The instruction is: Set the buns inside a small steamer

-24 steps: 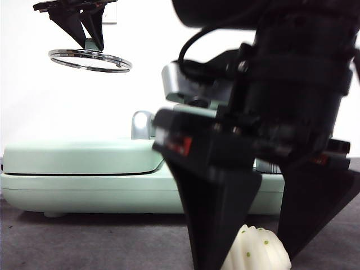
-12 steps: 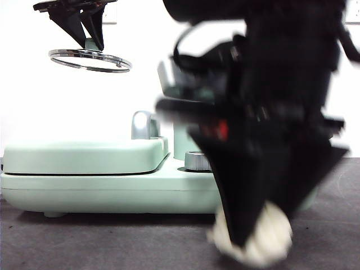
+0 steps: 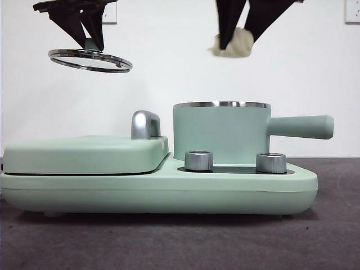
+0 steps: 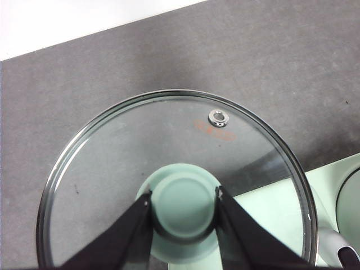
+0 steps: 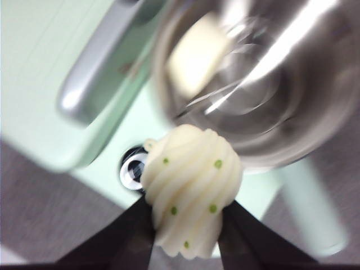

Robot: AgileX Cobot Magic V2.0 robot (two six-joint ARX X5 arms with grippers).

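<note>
My right gripper (image 3: 235, 40) is shut on the pleated bun (image 3: 232, 45) with green specks and holds it high above the small steamer (image 3: 221, 133). In the right wrist view the pleated bun (image 5: 190, 188) sits between the jaws over the pot's steel rim (image 5: 169, 107). The smooth cream bun (image 5: 197, 53) lies inside the pot. My left gripper (image 3: 90, 40) is shut on the green knob of the glass lid (image 3: 90, 60) and holds it high at the left. The knob (image 4: 183, 199) fills the gap between the jaws in the left wrist view.
The steamer stands on a mint-green cooker base (image 3: 157, 185) with two steel dials (image 3: 198, 160). A flat hinged griddle lid (image 3: 84, 154) with a chrome handle (image 3: 144, 124) takes the base's left half. The steamer's long handle (image 3: 301, 126) points right.
My right gripper has closed on the pleated bun at the table's front and lifted it up and back to above the steamer. The left gripper and lid have not moved.
</note>
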